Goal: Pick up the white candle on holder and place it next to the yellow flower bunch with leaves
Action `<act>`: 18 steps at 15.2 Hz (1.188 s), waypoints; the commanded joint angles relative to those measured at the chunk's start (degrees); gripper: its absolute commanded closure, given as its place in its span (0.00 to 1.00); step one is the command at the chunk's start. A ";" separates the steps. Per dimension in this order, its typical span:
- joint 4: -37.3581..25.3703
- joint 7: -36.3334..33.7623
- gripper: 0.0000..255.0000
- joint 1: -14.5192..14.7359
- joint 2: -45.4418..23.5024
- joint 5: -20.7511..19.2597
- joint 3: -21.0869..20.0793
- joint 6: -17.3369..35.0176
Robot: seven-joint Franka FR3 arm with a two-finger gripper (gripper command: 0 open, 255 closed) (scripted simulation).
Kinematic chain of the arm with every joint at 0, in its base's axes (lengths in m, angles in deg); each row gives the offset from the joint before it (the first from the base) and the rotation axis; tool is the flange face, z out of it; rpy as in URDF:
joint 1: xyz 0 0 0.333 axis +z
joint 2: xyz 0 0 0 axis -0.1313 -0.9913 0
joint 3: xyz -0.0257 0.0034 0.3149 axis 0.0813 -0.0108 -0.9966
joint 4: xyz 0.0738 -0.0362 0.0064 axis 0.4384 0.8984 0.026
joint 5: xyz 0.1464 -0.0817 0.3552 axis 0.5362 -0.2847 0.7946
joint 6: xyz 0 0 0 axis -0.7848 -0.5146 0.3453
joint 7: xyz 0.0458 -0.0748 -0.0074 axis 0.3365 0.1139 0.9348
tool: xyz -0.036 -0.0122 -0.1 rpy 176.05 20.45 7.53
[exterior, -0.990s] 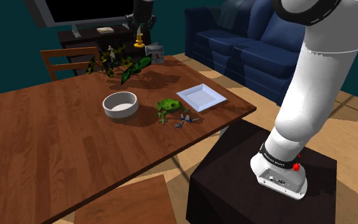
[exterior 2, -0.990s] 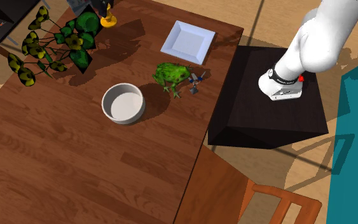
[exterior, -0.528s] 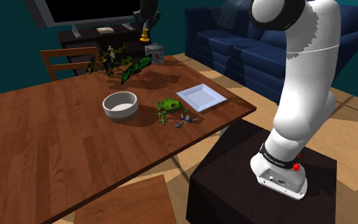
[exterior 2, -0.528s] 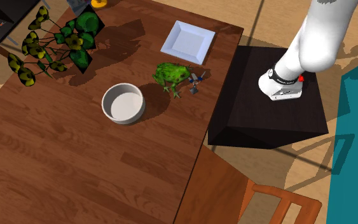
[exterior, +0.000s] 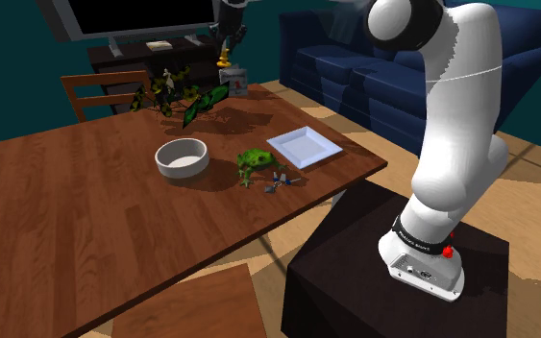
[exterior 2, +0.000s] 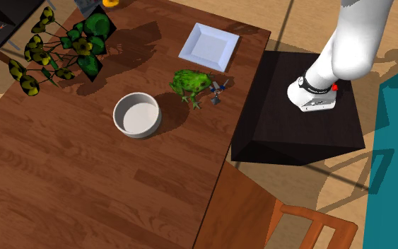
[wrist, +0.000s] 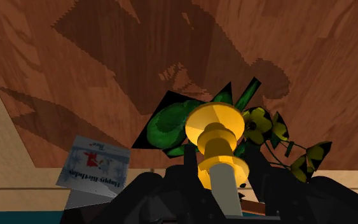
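- Shoulder view: the tool [exterior: 227, 40] hangs high over the far end of the bench [exterior: 66, 221], clamped on the candle [exterior: 225, 60]. The candle's yellow holder is well clear of the wood, above the card [exterior: 233, 80] and just beyond the flowers [exterior: 177, 96]. The bowl [exterior: 183, 156], frog [exterior: 252, 161] and plate [exterior: 304, 147] lie nearer the stand and take no part.
- Second exterior view: a yellow scrap at the top edge is probably the candle [exterior 2: 109, 3]. It sits beside the flowers [exterior 2: 56, 46], whose leaves spread over that corner of the bench [exterior 2: 84, 191].
- Wrist view: the tool [wrist: 225, 181] grips the candle [wrist: 215, 130] by its white stem, one black finger on either side, with the yellow holder pointing down at the bench [wrist: 171, 51]. Green leaves and the flowers [wrist: 260, 127] lie directly below and beside the holder, and the card [wrist: 95, 164] lies to the other side.
- Step in hand, as judged: the carry, with the candle in the air near its goal.
- Next move, as judged: shift over bare wood beside the flowers, clear of leaves and card, lower upright until the holder rests, then part the fingers.
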 commanded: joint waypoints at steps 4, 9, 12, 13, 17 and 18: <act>4.89 -0.12 1.00 -0.35 0.59 0.04 0.04 4.33; 8.99 -0.25 1.00 -0.59 0.75 -0.03 0.12 8.27; 11.16 -0.35 1.00 -0.69 0.65 -0.12 0.18 10.52; 11.83 -0.39 1.00 -0.71 0.59 -0.16 0.21 11.26; 14.33 -0.55 1.00 -0.78 0.20 -0.35 0.33 14.14; 14.91 -0.60 1.00 -0.79 0.07 -0.41 0.36 14.84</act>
